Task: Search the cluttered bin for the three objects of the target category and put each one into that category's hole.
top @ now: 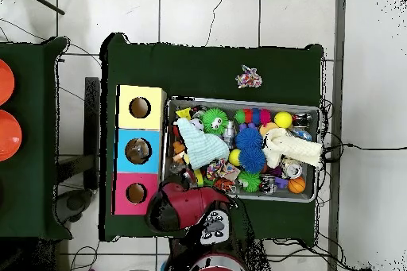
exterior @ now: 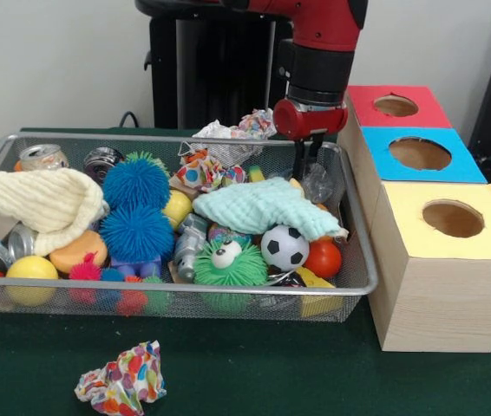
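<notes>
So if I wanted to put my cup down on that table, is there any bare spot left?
Yes: the green table in front of the wire bin is mostly bare, apart from a crumpled paper ball. The strip behind the bin is partly covered by the robot arm in the overhead view. The bin itself is packed full, and the three boxes sit tight against its side.

hand [exterior: 308, 167] fingertips hidden among bin [exterior: 350, 260] contents
</notes>
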